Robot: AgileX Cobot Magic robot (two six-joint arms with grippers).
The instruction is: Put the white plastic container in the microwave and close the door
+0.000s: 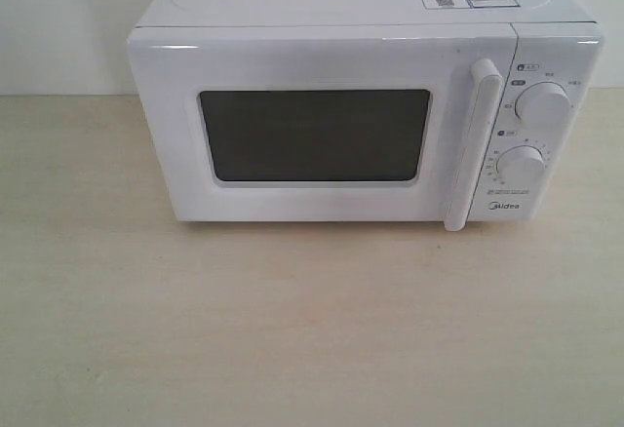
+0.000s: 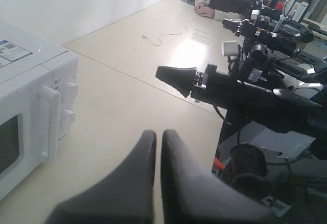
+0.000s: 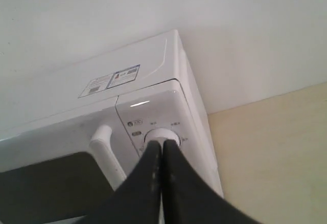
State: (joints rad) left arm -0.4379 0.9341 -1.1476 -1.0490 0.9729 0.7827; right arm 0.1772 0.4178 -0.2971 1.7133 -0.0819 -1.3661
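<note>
**Two empty pincers, a shut door [image 1: 312, 135], no container in sight**

We see the microwave [image 1: 366, 76] with its door closed flush. The dark window [image 1: 314, 159] hides the inside, so we cannot tell whether the container sits there. It lies on no visible part of the table [image 1: 292, 329]. Our right pincer [image 3: 162, 147] is pressed together, holding nothing. It points at the upper dial [image 3: 171, 133], with the upright handle [image 3: 108, 155] just beside it. Our left pincer [image 2: 158, 134], likewise together and empty, hangs well apart, off the dial side. We judge the right arm nearer the handle.
</note>
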